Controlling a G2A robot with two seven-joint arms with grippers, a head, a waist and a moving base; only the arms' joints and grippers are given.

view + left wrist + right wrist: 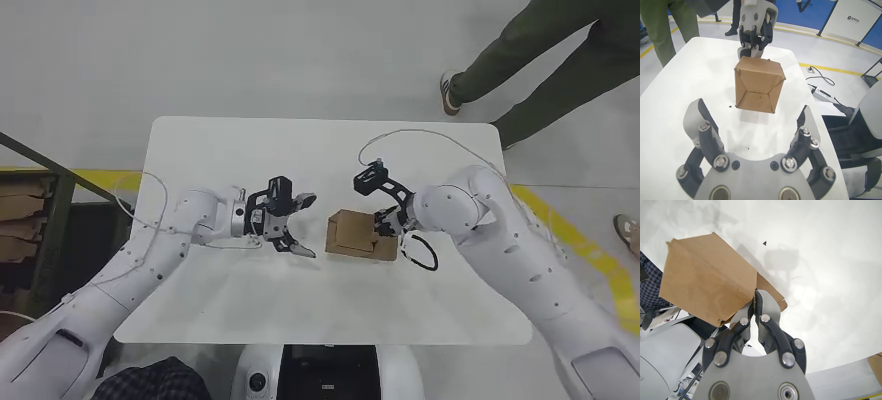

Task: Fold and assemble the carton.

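My right gripper (754,306) pinches the carton (360,235) edge, steadying it mid-way across the table (250,300); my left gripper (308,226) hangs wide open, empty.

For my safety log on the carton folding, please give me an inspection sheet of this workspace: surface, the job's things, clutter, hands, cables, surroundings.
Surface: white table with rounded corners.
Job's things: one brown carton near the table's middle, tilted, with folded flaps facing the left hand.
Clutter: small dark speck on the table beside the carton.
Hands: left hand open, apart from the carton; right hand shut on a carton edge.
Cables: black cable and power brick on the floor beside the table.
Surroundings: yellow floor lines; white panels behind.
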